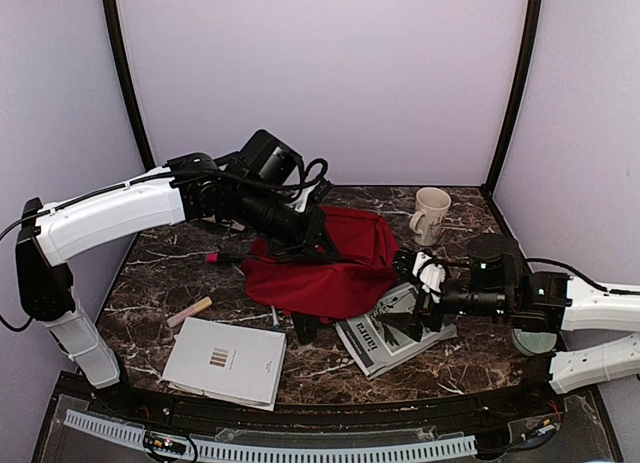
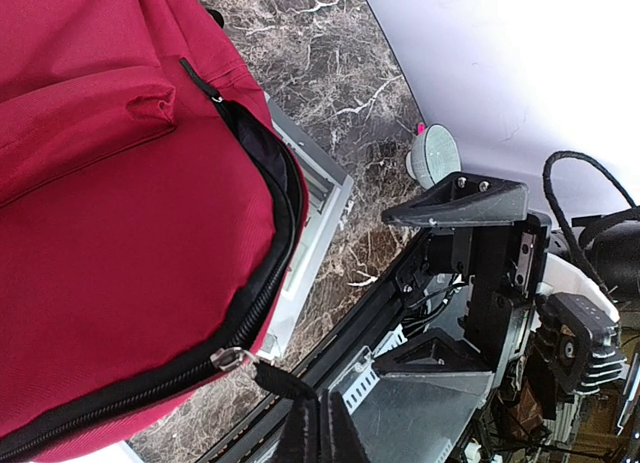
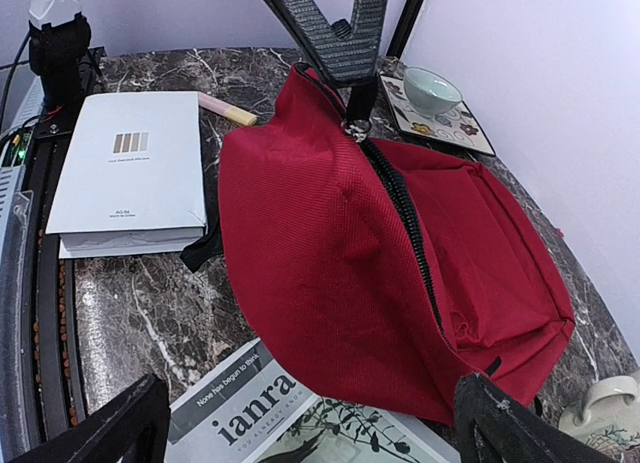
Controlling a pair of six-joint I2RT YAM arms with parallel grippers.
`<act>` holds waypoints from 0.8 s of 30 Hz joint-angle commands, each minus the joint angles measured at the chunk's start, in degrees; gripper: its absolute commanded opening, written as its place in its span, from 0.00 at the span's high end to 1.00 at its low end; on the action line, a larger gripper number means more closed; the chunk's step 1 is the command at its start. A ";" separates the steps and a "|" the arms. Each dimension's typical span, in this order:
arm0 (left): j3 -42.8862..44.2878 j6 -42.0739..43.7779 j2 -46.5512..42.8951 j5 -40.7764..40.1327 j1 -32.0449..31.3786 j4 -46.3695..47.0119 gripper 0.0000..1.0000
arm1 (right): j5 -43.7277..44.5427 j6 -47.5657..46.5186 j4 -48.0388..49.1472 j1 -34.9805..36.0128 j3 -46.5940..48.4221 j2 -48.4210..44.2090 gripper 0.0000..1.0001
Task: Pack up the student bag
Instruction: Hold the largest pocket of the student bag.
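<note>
The student bag, red fabric with a dark zipper, lies mid-table. My left gripper is shut on the zipper's black pull tab and holds that edge of the bag raised. The silver slider sits just beyond the fingertips, and the zipper looks closed along the visible stretch. In the right wrist view the bag fills the centre, with the left gripper pinching the pull at the top. My right gripper is open and empty, well above a magazine and just short of the bag's near side; it also shows in the top view.
A black-and-white magazine lies partly under the bag. A white book lies front left, with a cream marker and a pink pen nearby. A mug stands back right. A cup on a patterned coaster stands behind the bag.
</note>
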 commanded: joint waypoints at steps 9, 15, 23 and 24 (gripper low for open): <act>1.89 1.42 -1.88 0.88 -1.20 3.37 1.00 | 6.34 0.54 10.74 0.41 4.85 7.41 0.09; 0.94 1.23 -2.30 1.76 -1.79 4.01 1.00 | 6.50 -1.83 11.08 0.41 8.86 14.11 0.24; -0.62 -0.05 -3.10 1.35 -2.34 4.86 1.00 | 7.47 -2.14 15.53 0.23 9.54 18.98 0.75; -0.62 -0.22 -3.14 1.09 -2.35 4.68 1.00 | 7.54 -2.05 15.63 0.19 9.36 18.89 0.86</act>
